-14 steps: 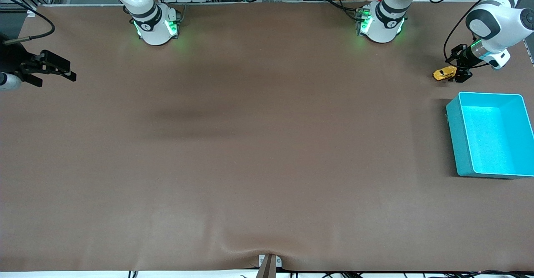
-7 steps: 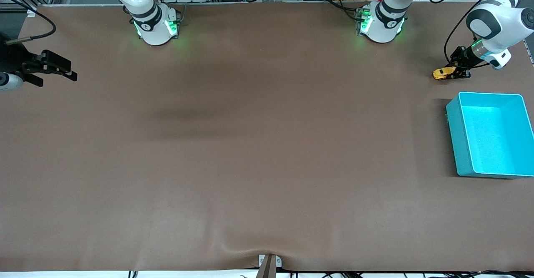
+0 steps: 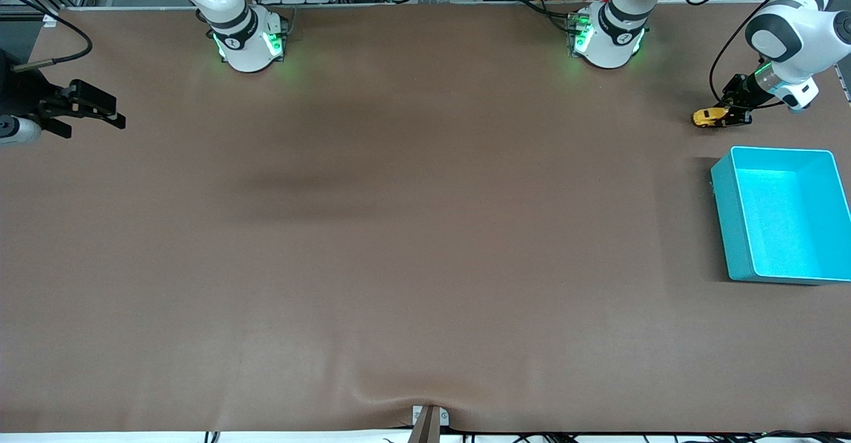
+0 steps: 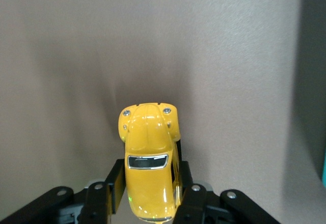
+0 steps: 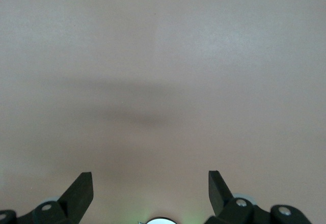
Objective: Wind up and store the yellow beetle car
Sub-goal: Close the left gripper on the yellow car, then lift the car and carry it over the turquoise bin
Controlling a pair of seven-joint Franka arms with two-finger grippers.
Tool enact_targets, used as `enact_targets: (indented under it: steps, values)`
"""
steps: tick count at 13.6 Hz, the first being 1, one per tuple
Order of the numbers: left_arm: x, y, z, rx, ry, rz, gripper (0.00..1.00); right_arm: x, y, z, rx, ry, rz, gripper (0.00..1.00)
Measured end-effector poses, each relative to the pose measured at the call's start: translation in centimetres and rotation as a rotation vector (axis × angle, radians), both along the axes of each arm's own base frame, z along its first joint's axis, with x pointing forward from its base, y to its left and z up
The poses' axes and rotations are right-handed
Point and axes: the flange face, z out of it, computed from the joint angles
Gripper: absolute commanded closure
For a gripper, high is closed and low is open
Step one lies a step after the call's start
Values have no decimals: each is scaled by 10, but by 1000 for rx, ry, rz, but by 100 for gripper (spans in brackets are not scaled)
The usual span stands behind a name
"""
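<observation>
The yellow beetle car [image 3: 707, 117] [image 4: 148, 158] sits on the brown table at the left arm's end, farther from the front camera than the teal bin [image 3: 725, 213]. My left gripper [image 3: 728, 116] [image 4: 148, 180] is shut on the car's rear half, one black finger pressed against each side. The car's rounded hood and headlights stick out past the fingers. My right gripper [image 3: 100, 112] [image 5: 151, 186] waits at the right arm's end of the table, open with nothing between its fingers.
The teal bin stands open and holds nothing, close to the table's edge at the left arm's end. The two arm bases [image 3: 247, 40] [image 3: 606, 36] stand along the edge farthest from the front camera. A small bracket [image 3: 429, 420] sits at the nearest edge.
My left gripper has closed on the yellow car, which it stood open around a second ago. The car has barely shifted. The right arm has hardly moved.
</observation>
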Motion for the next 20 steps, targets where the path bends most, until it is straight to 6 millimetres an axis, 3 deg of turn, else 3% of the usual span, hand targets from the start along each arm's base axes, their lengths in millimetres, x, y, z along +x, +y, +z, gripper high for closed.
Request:
enact_targets:
  steps: [6,12,14,16,20]
  values:
    - [10,15,58,-17,33,-32,84,-1,0,0,0,6,1,0]
    - [41,49,146,6,98,-131,83,-1,0,0,-1,6,1,0]
    - [64,47,170,41,111,-214,81,-1,0,0,-1,6,1,0]
    - [99,29,184,93,123,-319,81,-1,0,0,-1,5,1,0]
    - [171,-1,183,119,124,-533,81,0,0,1,-2,0,0,0]
